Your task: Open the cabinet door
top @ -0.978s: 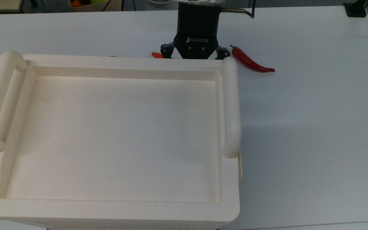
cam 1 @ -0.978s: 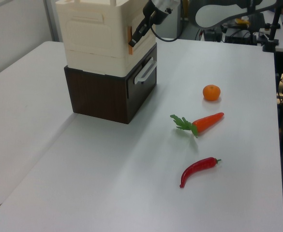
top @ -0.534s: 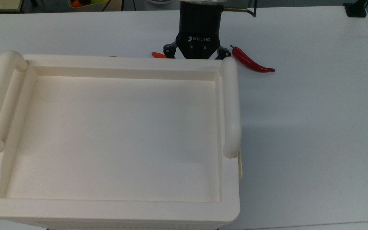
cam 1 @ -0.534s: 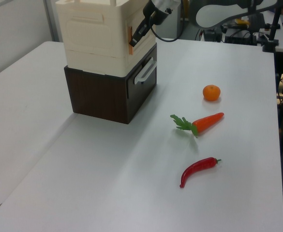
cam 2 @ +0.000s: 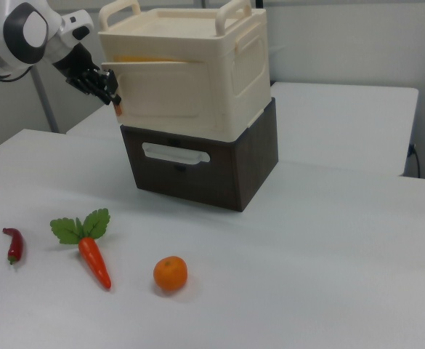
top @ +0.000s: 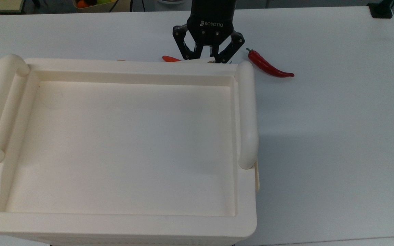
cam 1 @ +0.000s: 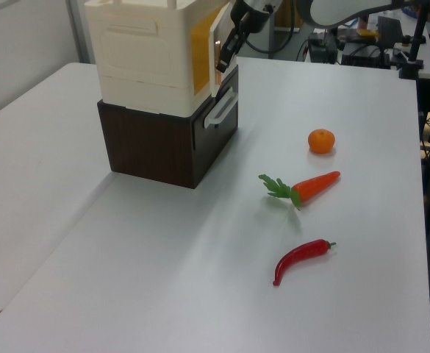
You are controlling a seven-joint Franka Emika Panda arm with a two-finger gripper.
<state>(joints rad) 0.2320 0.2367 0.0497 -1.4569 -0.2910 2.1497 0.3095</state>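
Clearly legible across the black body of the gripper [top: 204, 60] in the top view is the white lettering "ROBOTIQ". Its two fingers are spread and straddle the free edge of the cabinet door [cam 2: 158, 89], which in the right view stands slightly ajar from the front of the cream cabinet [cam 2: 219, 69], swung out on the right view's left side where the gripper [cam 2: 110, 91] meets it. Seen in the left view, the door [cam 1: 216, 45] is angled away from the cabinet [cam 1: 145, 55], exposing a yellow-orange inner face, with the gripper [cam 1: 226, 55] at the door's outer edge. Whether the fingers press on the panel cannot be told. The cabinet sits on a dark brown drawer unit [cam 2: 201, 163] with a pale handle [cam 2: 174, 154]. On the white table [cam 2: 306, 276] lie a red chili pepper [cam 2: 13, 244], a carrot [cam 2: 92, 258] with green leaves and an orange [cam 2: 171, 274], all well apart from the cabinet.
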